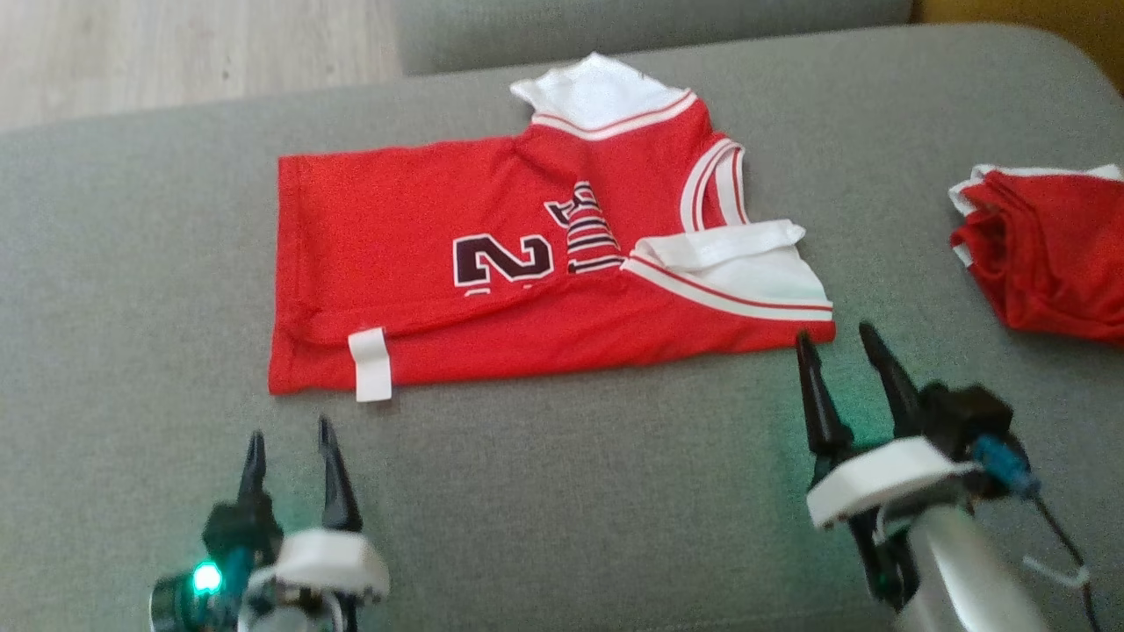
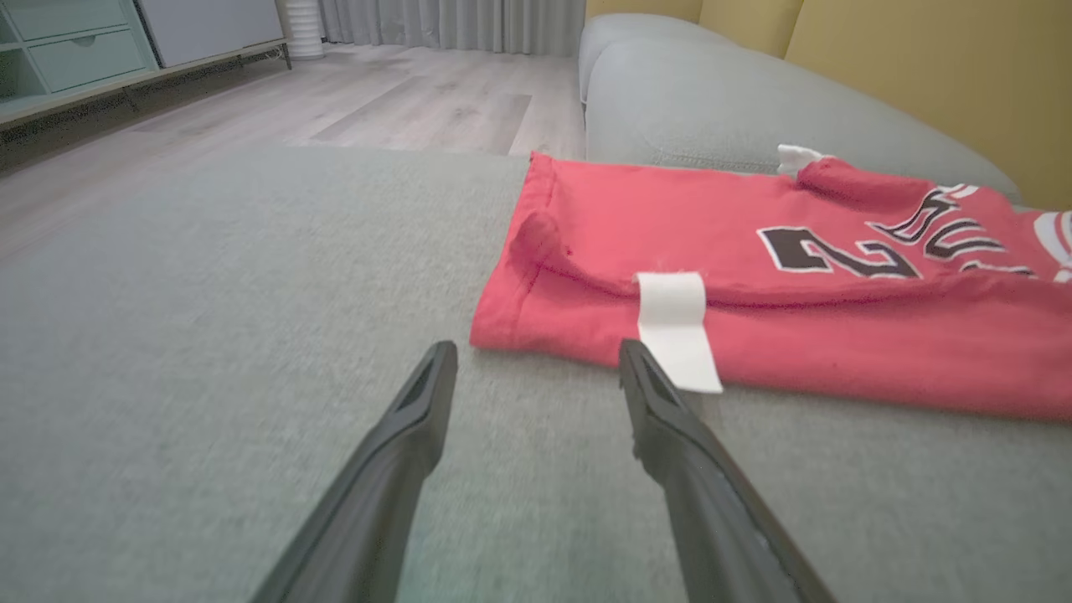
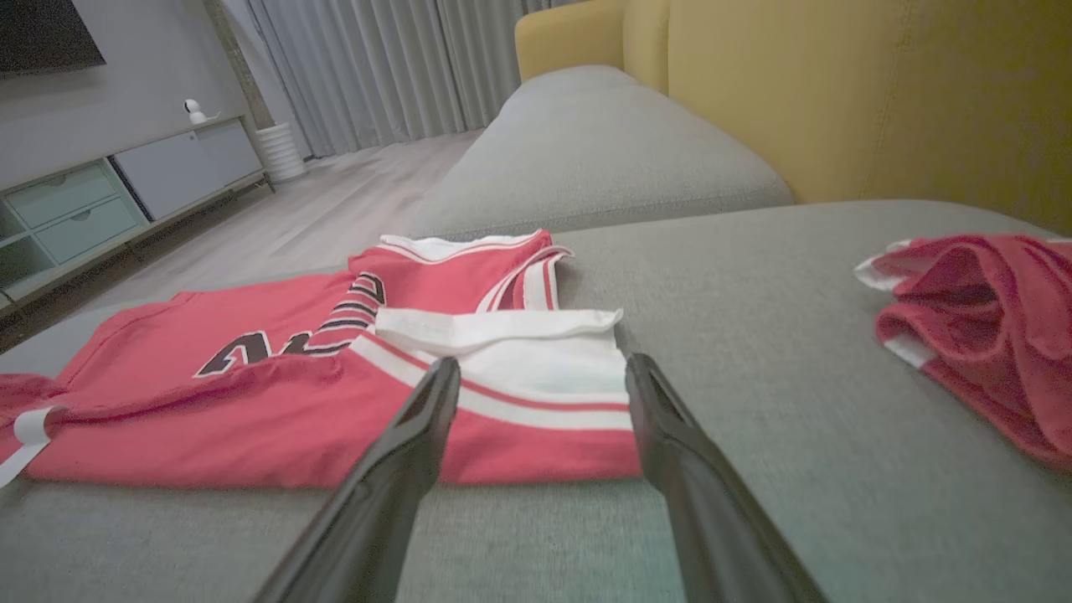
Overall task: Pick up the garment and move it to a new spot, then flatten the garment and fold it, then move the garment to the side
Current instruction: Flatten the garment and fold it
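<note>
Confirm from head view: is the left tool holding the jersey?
No, the left tool is open over bare cushion, short of the near hem of the jersey.

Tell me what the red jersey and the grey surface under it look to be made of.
Red jersey: thin, soft knit fabric, possibly polyester, matte. It lies limp in folds and ripples, and its numerals look printed.
Grey cushion: upholstered in what looks like coarse woven cloth, matte, with a fine heathered grain.

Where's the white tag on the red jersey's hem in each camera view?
Head view: white tag lower left of centre, on the red jersey's near edge.
Left wrist view: tag just right of centre.
Right wrist view: tag at the far left edge, low.
Shared landmark: the jersey's black 2.
</note>
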Robot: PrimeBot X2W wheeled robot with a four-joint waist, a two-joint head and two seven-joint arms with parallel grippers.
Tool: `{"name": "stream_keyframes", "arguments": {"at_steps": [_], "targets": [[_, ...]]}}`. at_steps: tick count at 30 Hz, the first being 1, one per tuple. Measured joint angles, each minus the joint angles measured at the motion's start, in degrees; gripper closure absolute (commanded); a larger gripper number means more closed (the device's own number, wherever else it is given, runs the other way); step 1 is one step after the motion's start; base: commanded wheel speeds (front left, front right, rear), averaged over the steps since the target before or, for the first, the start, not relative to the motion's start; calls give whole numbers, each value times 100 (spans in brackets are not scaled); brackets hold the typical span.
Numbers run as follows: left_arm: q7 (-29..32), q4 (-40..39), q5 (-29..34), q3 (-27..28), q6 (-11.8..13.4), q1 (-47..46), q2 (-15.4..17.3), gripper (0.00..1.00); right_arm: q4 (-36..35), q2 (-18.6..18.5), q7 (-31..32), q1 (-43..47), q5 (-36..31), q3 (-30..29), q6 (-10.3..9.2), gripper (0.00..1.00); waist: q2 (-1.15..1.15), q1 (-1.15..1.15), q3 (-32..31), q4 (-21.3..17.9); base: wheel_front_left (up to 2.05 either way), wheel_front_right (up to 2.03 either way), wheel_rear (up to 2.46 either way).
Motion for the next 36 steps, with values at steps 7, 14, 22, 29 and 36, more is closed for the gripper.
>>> {"name": "stream_keyframes", "arguments": {"at_steps": [7, 14, 22, 29, 36], "targets": [[0, 193, 45, 22, -97, 522, 14, 0, 287, 40, 1, 433, 0, 108, 0, 0, 0, -1, -401, -1, 0, 0, 0], [0, 194, 65, 31, -99, 525, 16, 0, 308, 44, 1, 438, 56, 121, 0, 0, 0, 0, -373, -19, 0, 0, 0], [0, 270, -56, 84, -144, -206, 13, 0, 132, 45, 1, 195, 192, 197, 0, 0, 0, 2, 87, -43, 0, 0, 0], [1, 784, -305, 454, -149, -995, 3, 0, 34, 45, 1, -187, 328, 318, 0, 0, 0, 2, 524, -126, 0, 0, 0], [-24, 1391, -378, 576, -357, -1418, 2, 0, 172, 45, 1, -322, 454, 245, 0, 0, 0, 1, 818, -260, 0, 0, 0]]}}
